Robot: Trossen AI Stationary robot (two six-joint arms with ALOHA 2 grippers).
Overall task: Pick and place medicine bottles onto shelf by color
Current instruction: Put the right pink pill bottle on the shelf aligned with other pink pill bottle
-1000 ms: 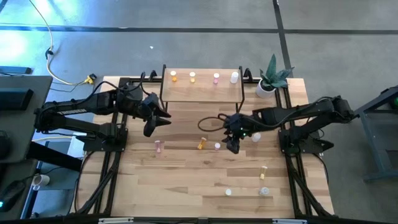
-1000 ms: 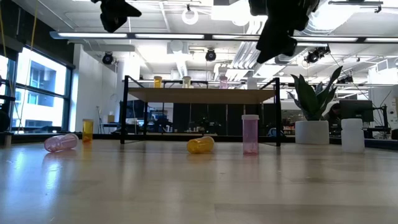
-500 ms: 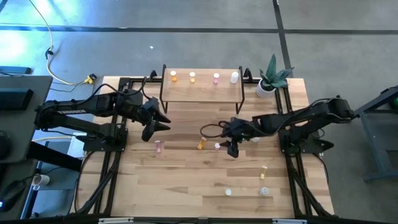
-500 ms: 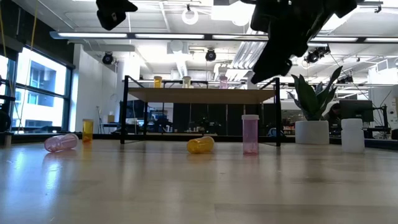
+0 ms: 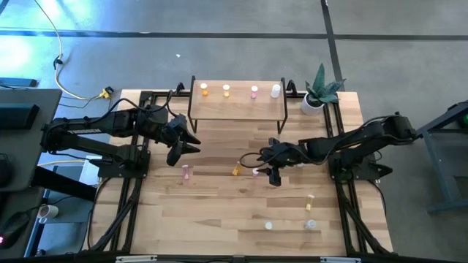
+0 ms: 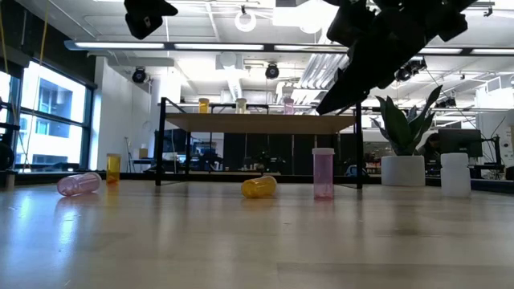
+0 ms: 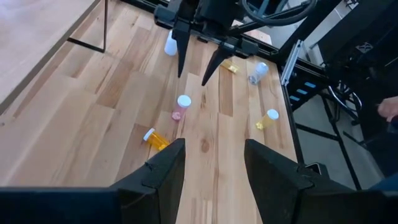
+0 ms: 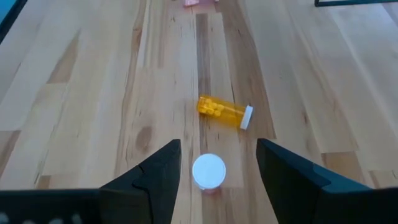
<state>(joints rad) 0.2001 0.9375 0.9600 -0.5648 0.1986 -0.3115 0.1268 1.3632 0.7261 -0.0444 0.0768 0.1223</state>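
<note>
Right pincer (image 5: 272,175) hangs over mid-desk, fingers apart, just beside upright pink white-capped bottle (image 5: 256,172); nothing gripped. Left pincer (image 5: 184,145) waits left of low light-wood shelf on black legs (image 5: 238,108), fingers apart, empty.

High view: four small bottles in a row on shelf top. Yellow bottle (image 5: 237,169) on its side next to the pink one. Another pink bottle (image 5: 186,172) further left on pale wooden desk (image 5: 219,212).

Low view: right arm reaching down above upright pink bottle (image 6: 323,172); yellow bottle (image 6: 259,187) lying beside it.

Left wrist view: own fingers (image 7: 165,171) parted; right pincer (image 7: 196,65) seen opposite, tips spread over pink bottle (image 7: 181,106).

Right wrist view: white cap of pink bottle (image 8: 208,170) sits between parted fingers (image 8: 158,171), untouched; yellow bottle (image 8: 225,112) lying beyond.
</note>
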